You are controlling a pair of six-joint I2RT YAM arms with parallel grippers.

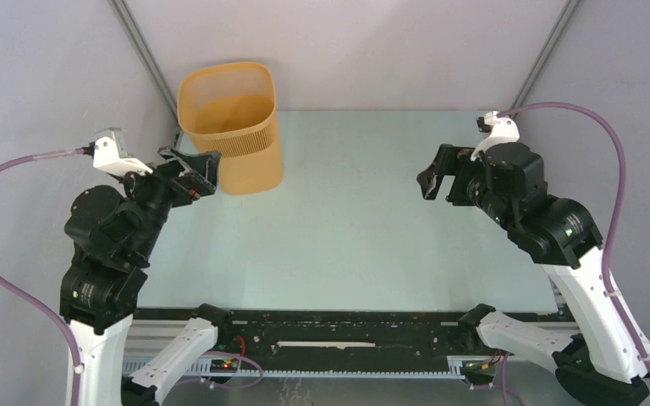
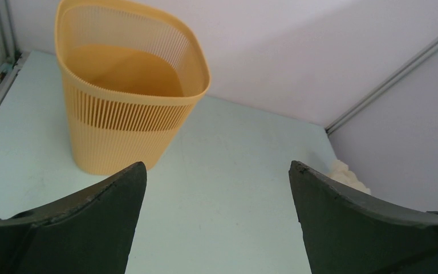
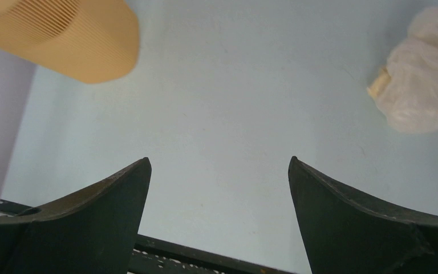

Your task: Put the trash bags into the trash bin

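Observation:
The yellow-orange ribbed trash bin (image 1: 228, 127) stands upright at the table's far left; it also shows in the left wrist view (image 2: 131, 97) and the right wrist view (image 3: 63, 34). The pale cream crinkly trash bag (image 3: 422, 74) lies crumpled on the table at the right, partly peeking past the right finger in the left wrist view (image 2: 348, 174). In the top view it is hidden behind the right arm. My left gripper (image 1: 206, 173) (image 2: 217, 165) is open and empty, just left of the bin. My right gripper (image 1: 430, 176) (image 3: 219, 161) is open and empty above the table.
The pale green table (image 1: 347, 228) is walled by grey panels at the back and sides. A black rail (image 1: 347, 326) runs along the near edge between the arm bases. Purple cables loop from both wrists.

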